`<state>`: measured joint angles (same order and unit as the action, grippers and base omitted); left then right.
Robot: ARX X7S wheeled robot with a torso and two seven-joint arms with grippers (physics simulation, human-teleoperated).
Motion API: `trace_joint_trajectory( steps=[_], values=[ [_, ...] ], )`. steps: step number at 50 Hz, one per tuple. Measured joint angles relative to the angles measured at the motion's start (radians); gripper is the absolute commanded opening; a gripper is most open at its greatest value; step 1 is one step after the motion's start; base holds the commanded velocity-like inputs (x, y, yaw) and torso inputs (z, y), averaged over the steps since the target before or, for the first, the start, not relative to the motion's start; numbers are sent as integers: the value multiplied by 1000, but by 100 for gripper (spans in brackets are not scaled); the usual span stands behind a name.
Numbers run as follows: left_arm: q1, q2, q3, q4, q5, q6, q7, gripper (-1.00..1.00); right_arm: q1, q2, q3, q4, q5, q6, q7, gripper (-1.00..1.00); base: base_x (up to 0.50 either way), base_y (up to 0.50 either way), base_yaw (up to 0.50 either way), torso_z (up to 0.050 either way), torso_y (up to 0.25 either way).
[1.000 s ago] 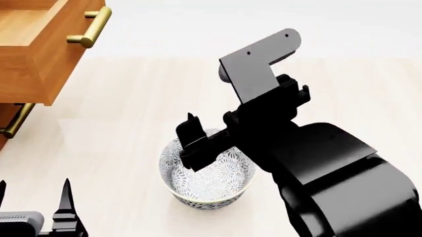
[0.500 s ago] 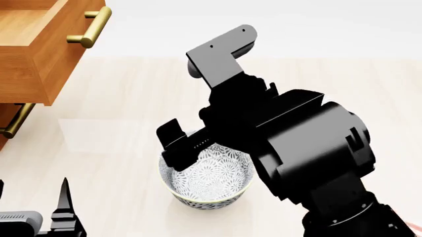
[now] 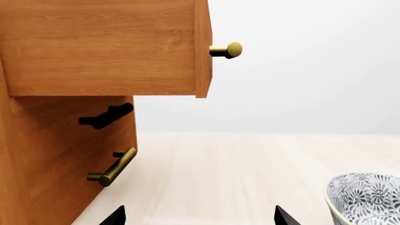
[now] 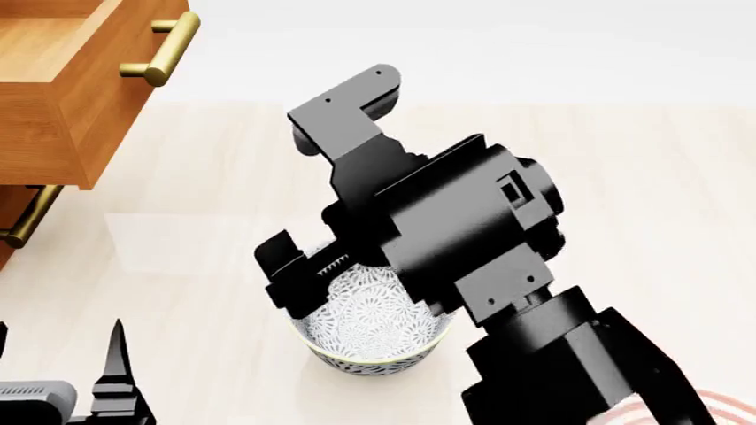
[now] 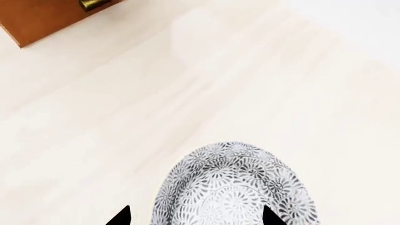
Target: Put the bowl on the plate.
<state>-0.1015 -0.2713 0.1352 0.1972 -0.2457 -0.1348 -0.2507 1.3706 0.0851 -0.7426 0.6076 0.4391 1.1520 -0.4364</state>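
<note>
The bowl [image 4: 375, 335], white with a dense grey-black floral pattern, stands upright on the pale wooden surface. My right gripper [image 4: 293, 279] hangs open just above its left rim. In the right wrist view the bowl [image 5: 236, 187] lies below my right gripper [image 5: 196, 219], with one fingertip outside the wall and the other over the inside. A sliver of the plate [image 4: 723, 405] with red rings shows at the lower right corner. My left gripper [image 4: 59, 343] is open and empty, low at the left. The left wrist view shows the open left gripper [image 3: 200, 216] with the bowl [image 3: 367, 200] off to one side.
A wooden cabinet [image 4: 53, 106] with an opened drawer and brass handles [image 4: 159, 49] stands at the far left. It also fills one side of the left wrist view as the cabinet [image 3: 69, 154]. My right arm [image 4: 473, 239] hides part of the bowl and the floor behind it.
My right arm has swung left and its wrist has turned, carrying the open gripper towards the bowl's left rim. The bowl and left gripper have stayed put. The plate's edge has come into view.
</note>
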Motion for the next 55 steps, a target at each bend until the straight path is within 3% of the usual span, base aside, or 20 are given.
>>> trace_joint_trajectory(
  steps=[11, 32, 55],
  values=[
    [3, -5, 4, 6, -3, 1, -4, 100, 37, -53, -106, 171, 36, -98, -37, 100, 0, 0, 0, 0, 0],
    [2, -9, 9, -4, -10, 10, -9, 100, 114, -81, -639, 365, 564, -336, 61, 100, 0, 0, 0, 0, 0],
    [8, -18, 13, 13, -18, 7, -19, 100, 111, -84, -766, 440, 682, -408, 77, 100, 0, 0, 0, 0, 0]
  ],
)
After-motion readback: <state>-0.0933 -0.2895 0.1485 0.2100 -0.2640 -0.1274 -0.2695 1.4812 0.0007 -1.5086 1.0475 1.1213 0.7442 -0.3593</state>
